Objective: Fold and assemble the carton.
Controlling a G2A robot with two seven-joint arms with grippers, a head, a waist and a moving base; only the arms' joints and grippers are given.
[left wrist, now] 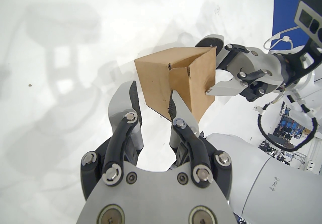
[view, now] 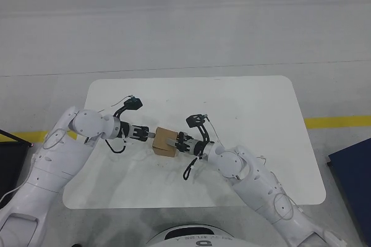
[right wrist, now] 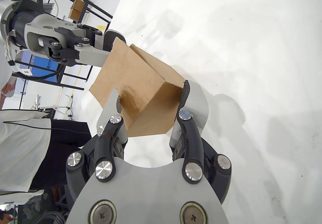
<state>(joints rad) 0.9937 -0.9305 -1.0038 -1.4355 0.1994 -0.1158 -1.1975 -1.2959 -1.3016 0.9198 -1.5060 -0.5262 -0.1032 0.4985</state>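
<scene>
Outward from carton: table, yellow line, blue panel

The carton is plain brown cardboard, matt and slightly fibrous. It has sharp creases and, seen from above, a shallow dent on its 3 o'clock side, under a bare metal fingertip of the right hand. That hand and the left hand have brushed grey metal plates, semi-gloss black plastic links and shiny steel pins. Their pads are black, rough-grained rubber. The counter is white, smooth and faintly glossy, with a few dark specks.
</scene>
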